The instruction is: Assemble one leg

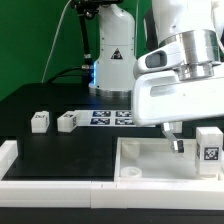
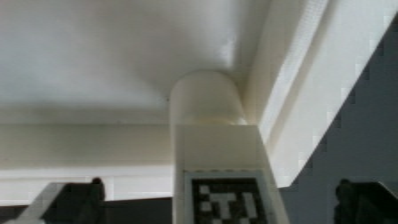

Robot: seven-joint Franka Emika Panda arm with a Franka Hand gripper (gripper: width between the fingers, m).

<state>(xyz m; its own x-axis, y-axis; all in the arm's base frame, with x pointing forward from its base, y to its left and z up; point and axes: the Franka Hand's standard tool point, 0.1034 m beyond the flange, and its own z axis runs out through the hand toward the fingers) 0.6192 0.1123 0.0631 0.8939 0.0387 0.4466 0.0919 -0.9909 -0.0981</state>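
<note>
The small white stubby plastic leg point(image 2: 217, 120) stands upright in a corner of the large white square panel point(image 1: 150, 160), near the bench's front edge, towards the exterior view's right corner. Its long axis looks vertical, tagged end uppermost. The gripper point(image 2: 217, 198) is spread around it, both fingers point(image 2: 71, 200) clear. Closing unevenly could tip the leg.

The leg point(image 2: 217, 120) between the pincer point(image 1: 177, 142) fingers point(image 2: 71, 203) is white plastic, smooth, with a faint sheen. Its tag point(image 2: 222, 200) is a flat black-and-white print, matt. The fingers are dark and matt. The panel point(image 1: 145, 156) under the pincer is white, smooth, semi-gloss. The arm housing point(image 1: 185, 50) above the pincer is glossy white plastic. The table point(image 1: 40, 95) around the pincer is black and matt. The backdrop point(image 1: 30, 40) behind the pincer is green, matt, cloth-like.
</note>
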